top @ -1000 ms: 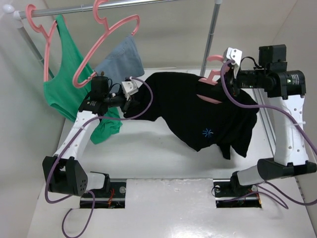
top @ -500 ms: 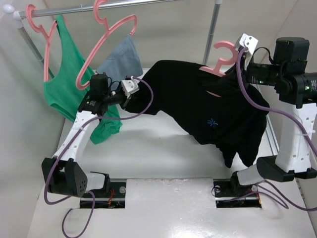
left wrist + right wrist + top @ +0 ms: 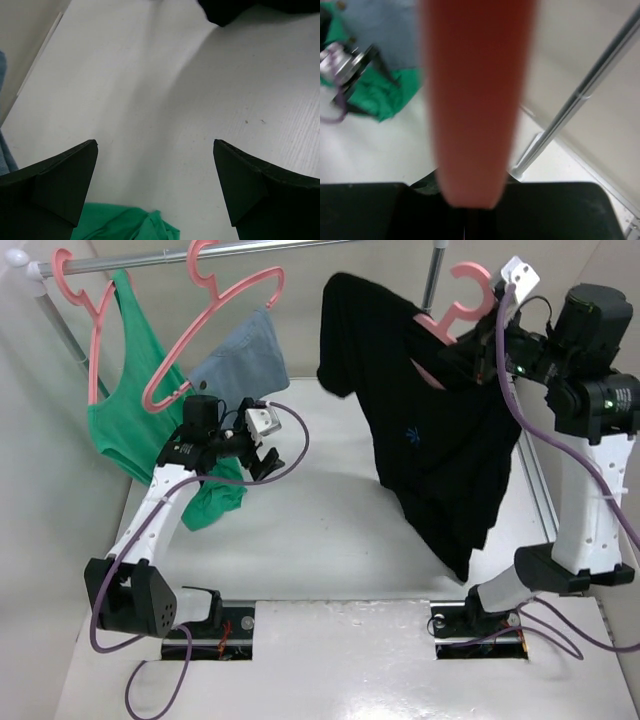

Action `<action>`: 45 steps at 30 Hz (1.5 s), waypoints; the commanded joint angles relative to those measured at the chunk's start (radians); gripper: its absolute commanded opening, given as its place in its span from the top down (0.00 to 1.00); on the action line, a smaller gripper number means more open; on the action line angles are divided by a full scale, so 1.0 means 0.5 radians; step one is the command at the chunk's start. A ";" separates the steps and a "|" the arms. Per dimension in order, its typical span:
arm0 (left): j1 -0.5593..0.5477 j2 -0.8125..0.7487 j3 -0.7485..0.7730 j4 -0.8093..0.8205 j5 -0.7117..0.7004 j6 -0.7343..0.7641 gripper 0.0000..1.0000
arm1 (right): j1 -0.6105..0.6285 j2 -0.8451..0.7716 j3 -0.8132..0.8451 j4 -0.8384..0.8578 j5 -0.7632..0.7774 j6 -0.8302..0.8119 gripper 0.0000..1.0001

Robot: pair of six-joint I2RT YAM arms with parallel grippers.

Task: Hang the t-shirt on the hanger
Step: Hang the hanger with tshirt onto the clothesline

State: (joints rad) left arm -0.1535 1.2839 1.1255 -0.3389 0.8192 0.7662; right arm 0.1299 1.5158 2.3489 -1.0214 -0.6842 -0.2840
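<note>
Idling at 9 o'clock, left gripper [image 3: 155,145] gapes wide, empty. Black t-shirt [image 3: 430,440] drapes off pink hanger [image 3: 468,290] at 1 o'clock, with right gripper [image 3: 455,358] clamped on the hanger. Keep hook level, lift clear, aim for rail [image 3: 140,260].

White links with dotted holes and black joint housings are seen on the left arm [image 3: 150,515] and the right arm [image 3: 590,490]. Purple cables [image 3: 305,440] are looped along both. A green light [image 3: 605,403] is lit at two o'clock on the right arm. On the left gripper [image 3: 155,147], matte black wedge fingers [image 3: 55,185] are shown.
</note>
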 commanded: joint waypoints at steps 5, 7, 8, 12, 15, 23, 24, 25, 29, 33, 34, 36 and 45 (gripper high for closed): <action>-0.027 -0.126 -0.051 -0.077 0.089 0.035 0.00 | 0.246 0.266 0.257 0.692 0.800 0.267 1.00; -0.027 -0.144 -0.051 -0.077 0.089 0.014 0.00 | 0.311 0.355 0.257 0.870 0.889 0.289 1.00; -0.027 -0.165 -0.051 -0.077 0.068 0.014 0.00 | 0.329 0.389 0.257 0.922 0.957 0.289 1.00; -0.027 -0.205 -0.109 -0.077 0.025 0.014 0.00 | 0.421 0.518 0.300 1.174 1.156 0.325 1.00; -0.027 -0.224 -0.131 -0.059 0.003 0.014 0.00 | 0.476 0.595 0.343 1.355 1.260 0.326 1.00; -0.027 -0.260 -0.150 -0.040 -0.015 -0.005 0.00 | 0.553 0.776 0.389 1.635 1.463 0.326 1.00; -0.027 -0.261 -0.150 -0.019 -0.015 -0.005 0.00 | 0.553 0.812 0.389 1.635 1.482 0.344 1.00; -0.027 -0.261 -0.168 -0.019 -0.034 -0.005 0.00 | 0.553 0.831 0.389 1.635 1.482 0.344 1.00; -0.027 -0.279 -0.186 -0.019 -0.034 -0.005 0.00 | 0.553 0.911 0.410 1.653 1.500 0.381 1.00; -0.027 -0.297 -0.205 -0.019 -0.052 -0.023 0.00 | 0.532 0.993 0.410 1.607 1.467 0.402 1.00; -0.027 -0.297 -0.205 0.000 -0.052 -0.023 0.00 | 0.532 0.994 0.365 1.556 1.448 0.421 1.00; -0.027 -0.316 -0.223 0.000 -0.052 -0.023 0.00 | 0.532 0.975 0.306 1.534 1.424 0.421 1.00; -0.027 -0.316 -0.284 0.018 -0.052 -0.041 0.00 | 0.532 0.538 -0.215 1.469 1.099 0.250 0.59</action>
State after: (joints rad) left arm -0.1680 1.1553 0.9951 -0.3515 0.7811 0.7578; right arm 0.3977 1.8957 2.3001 -0.2741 -0.0460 -0.1074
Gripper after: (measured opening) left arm 0.997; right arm 0.353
